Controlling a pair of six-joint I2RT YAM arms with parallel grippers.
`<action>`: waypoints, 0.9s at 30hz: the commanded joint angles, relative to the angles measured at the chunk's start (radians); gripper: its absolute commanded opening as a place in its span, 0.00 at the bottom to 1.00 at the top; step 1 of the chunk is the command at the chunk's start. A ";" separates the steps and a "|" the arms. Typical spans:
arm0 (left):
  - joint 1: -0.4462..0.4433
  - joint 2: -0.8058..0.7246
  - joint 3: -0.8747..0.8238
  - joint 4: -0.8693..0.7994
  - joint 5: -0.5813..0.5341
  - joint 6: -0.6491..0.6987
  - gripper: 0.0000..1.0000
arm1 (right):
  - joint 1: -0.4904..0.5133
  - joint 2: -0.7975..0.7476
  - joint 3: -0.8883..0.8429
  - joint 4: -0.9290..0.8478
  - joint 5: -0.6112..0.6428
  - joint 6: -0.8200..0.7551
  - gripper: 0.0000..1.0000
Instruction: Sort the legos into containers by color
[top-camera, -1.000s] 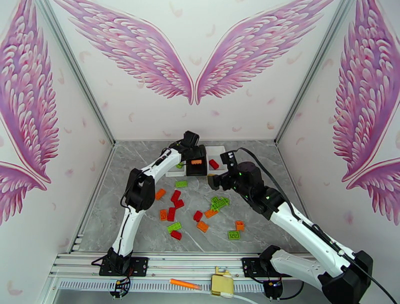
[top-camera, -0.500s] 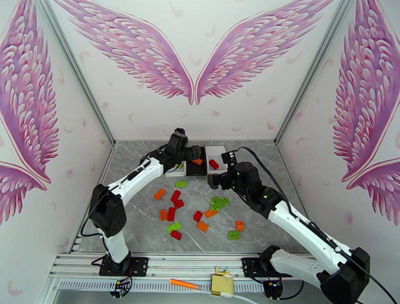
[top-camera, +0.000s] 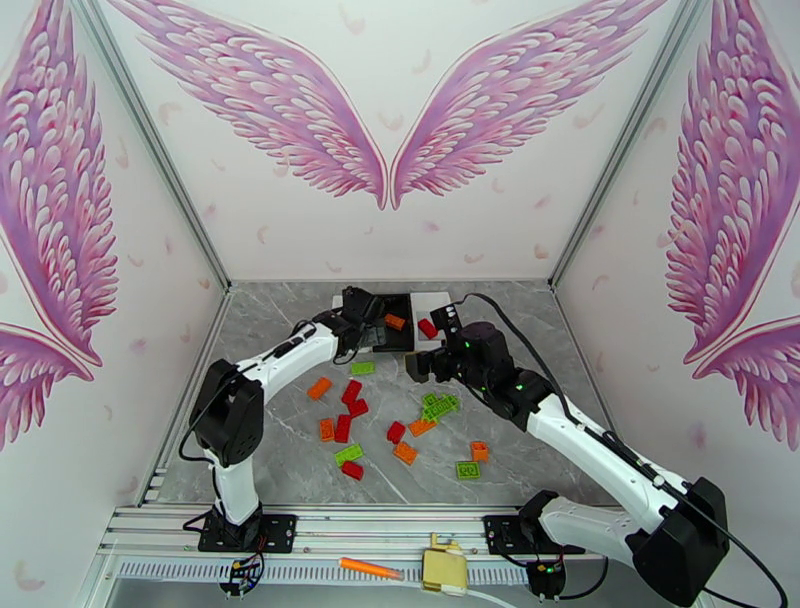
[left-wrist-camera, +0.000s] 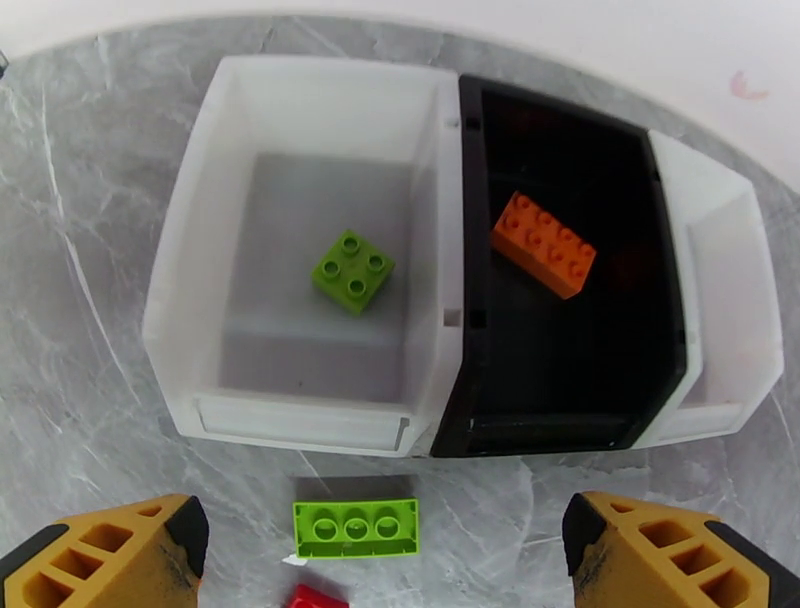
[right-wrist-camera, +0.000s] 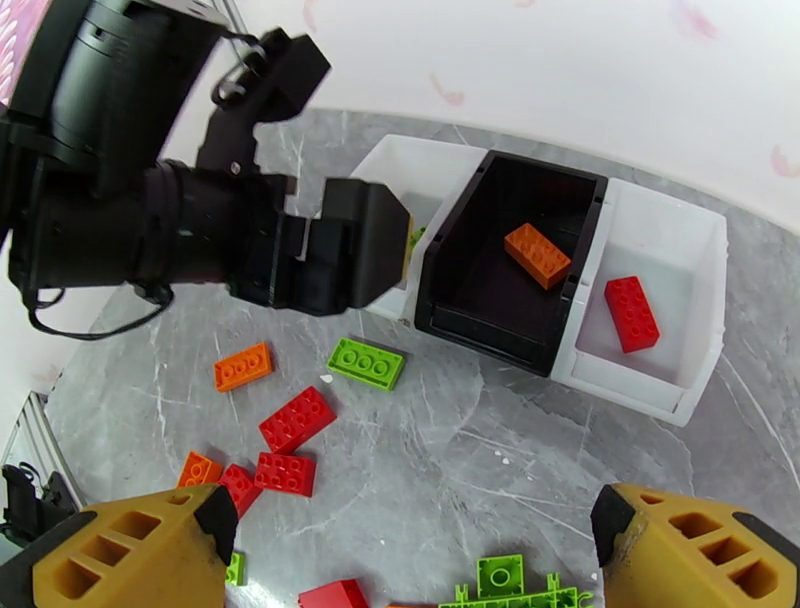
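Observation:
Three containers form a row at the back: a white bin (left-wrist-camera: 190, 300) with one green lego (left-wrist-camera: 352, 271), a black bin (left-wrist-camera: 560, 400) with one orange lego (left-wrist-camera: 543, 245), and a white bin (right-wrist-camera: 690, 250) with one red lego (right-wrist-camera: 631, 313). My left gripper (left-wrist-camera: 385, 522) hangs open and empty just in front of the row, above a green lego (left-wrist-camera: 356, 527) on the table. From above, the left gripper (top-camera: 372, 318) covers part of the left bin. My right gripper (right-wrist-camera: 415, 530) is open and empty over the loose legos (top-camera: 350, 400), near the right bin (top-camera: 432, 303).
Red, orange and green bricks lie scattered across the grey table's middle, such as an orange one (right-wrist-camera: 243, 366) and a red one (right-wrist-camera: 297, 419). A clump of green bricks (top-camera: 440, 405) sits under the right arm. An orange stick (top-camera: 370, 568) lies on the front rail.
My left gripper pulled back from over the black bin toward the left and lower, leaving the orange lego lying in the bin. The right gripper edged slightly left.

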 joint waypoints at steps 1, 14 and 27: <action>-0.006 0.052 -0.007 -0.047 0.019 -0.043 0.97 | 0.005 -0.020 -0.011 -0.010 0.008 -0.012 0.99; -0.007 0.178 0.011 -0.056 0.043 -0.089 0.93 | 0.004 0.003 -0.024 0.006 0.010 0.004 0.99; -0.013 0.216 -0.038 -0.040 0.063 -0.114 0.84 | 0.006 0.003 -0.028 0.023 0.011 0.017 0.99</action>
